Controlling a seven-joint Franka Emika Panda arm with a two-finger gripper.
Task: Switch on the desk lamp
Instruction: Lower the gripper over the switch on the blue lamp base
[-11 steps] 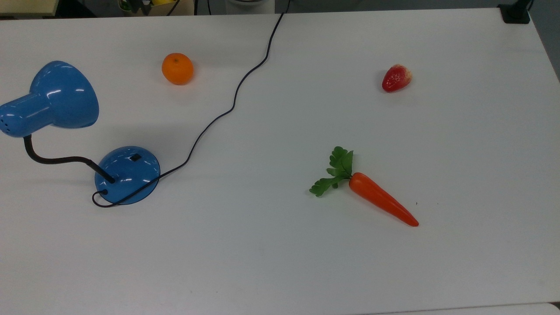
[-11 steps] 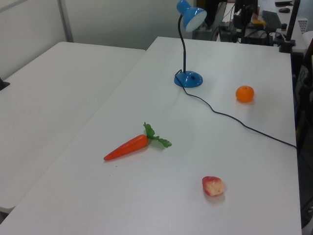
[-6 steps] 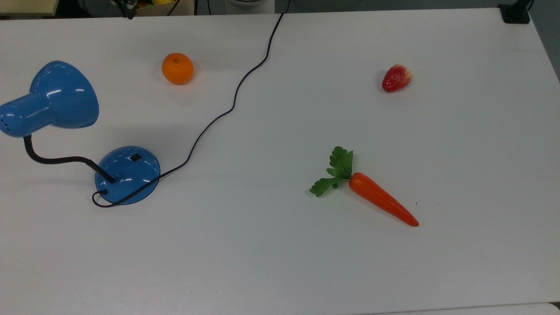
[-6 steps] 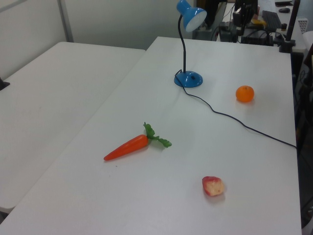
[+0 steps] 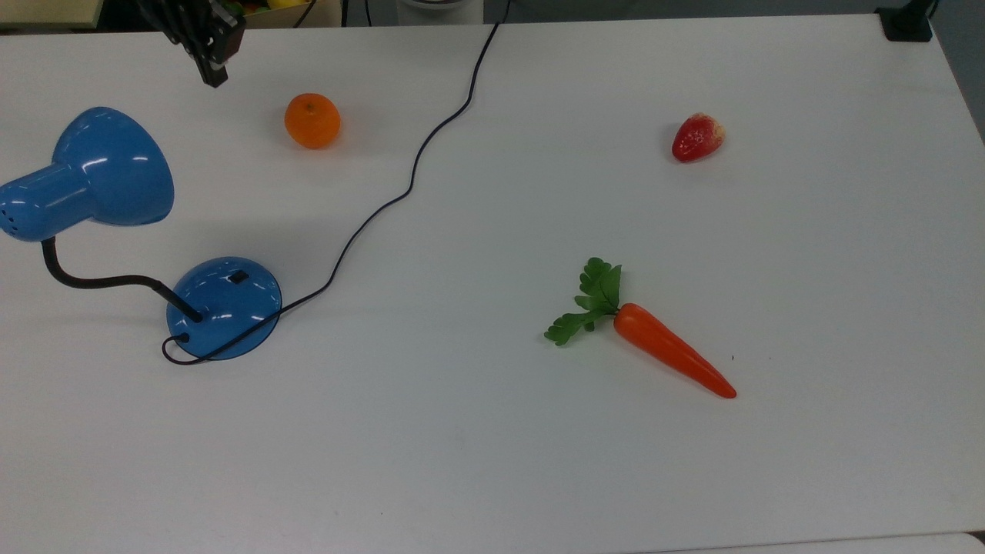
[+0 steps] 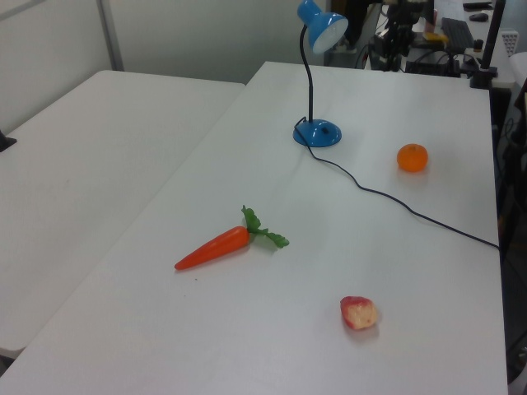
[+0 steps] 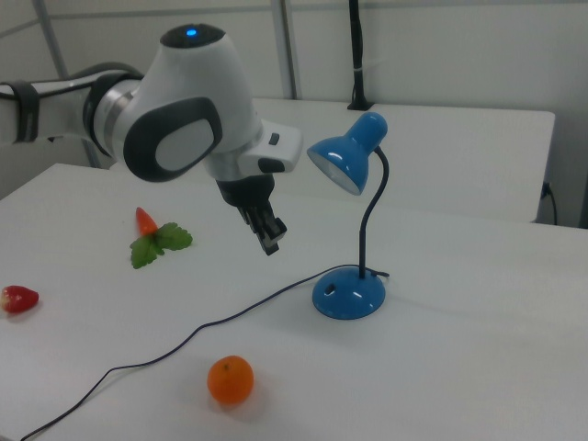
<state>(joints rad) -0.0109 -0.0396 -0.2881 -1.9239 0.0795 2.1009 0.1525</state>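
the desk lamp [image 5: 223, 308] stands at the top view's left on the white table [image 5: 539, 462], its shade [image 5: 92, 181] unlit and its cord [image 5: 408, 185] trailing away. my gripper [image 7: 269, 237] hangs in the air near the shade, fingers close together, holding nothing. an orange [image 5: 312, 121] sits nearby.

The top view looks steeply down on the table [image 5: 492, 477], with the claw [image 5: 213, 75] at its upper left. The left view faces along the table from the far end, claw [image 6: 394, 41] distant. The right view sits close beside the claw [image 7: 270, 240]. All three share the lamp [image 5: 223, 308] and the orange [image 7: 230, 380].
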